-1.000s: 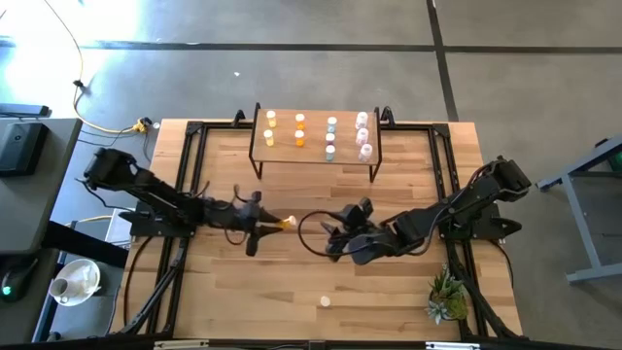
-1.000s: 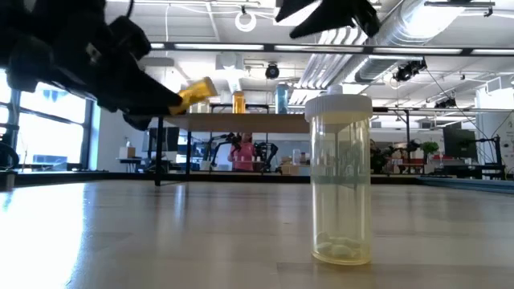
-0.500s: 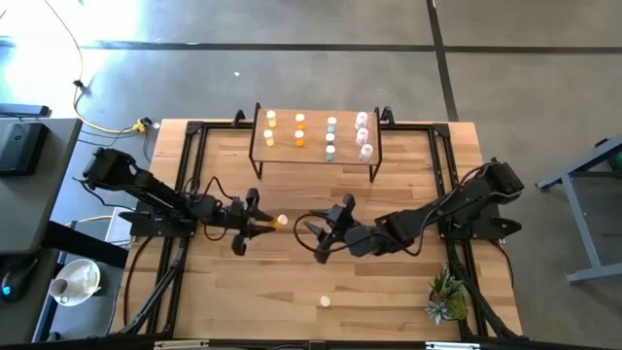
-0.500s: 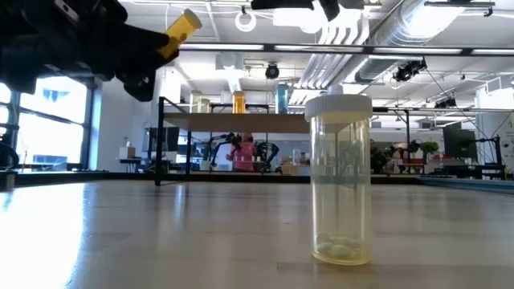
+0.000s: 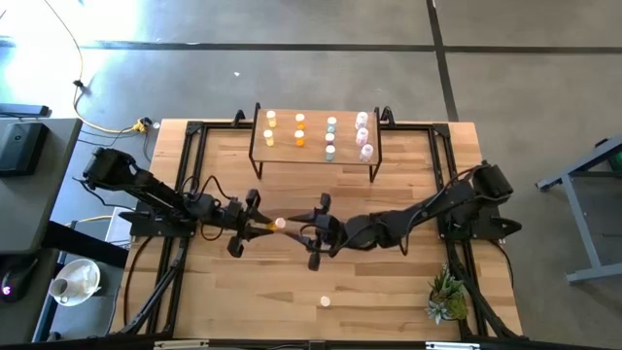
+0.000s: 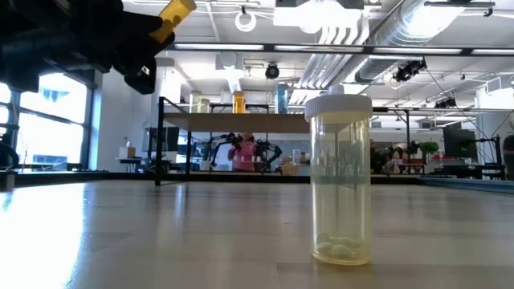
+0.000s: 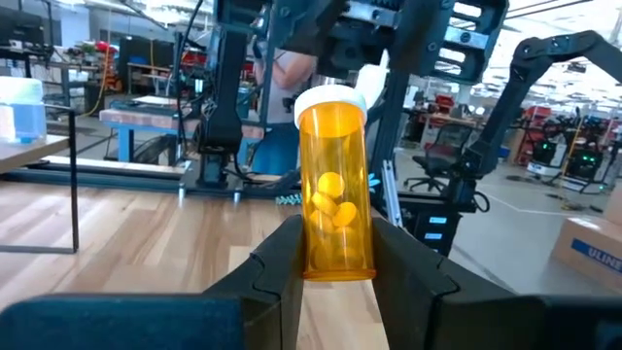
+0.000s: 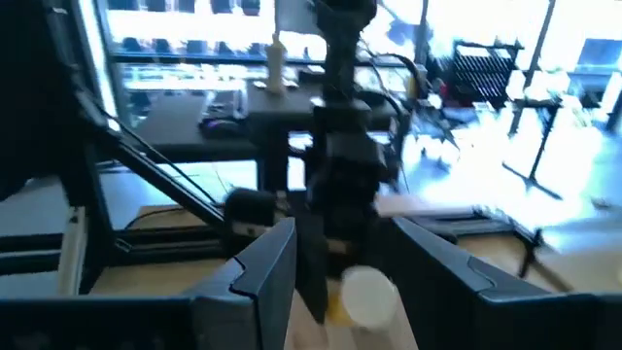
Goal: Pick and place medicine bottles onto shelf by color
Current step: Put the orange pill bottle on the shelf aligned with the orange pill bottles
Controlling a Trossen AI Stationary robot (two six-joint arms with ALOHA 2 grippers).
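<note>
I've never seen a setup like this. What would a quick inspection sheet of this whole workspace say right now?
Surface: wooden table, mostly bare.
Job's things: shelf holds ten bottles; one orange bottle in the left gripper; one pale bottle stands alone near the front edge.
Clutter: small plant at the front right corner.
Grippers: left shut on the orange bottle, above the table; right gripper faces it with jaws open.
Cables: yellow cable on the floor at left.
Surroundings: person far behind the table.
</note>
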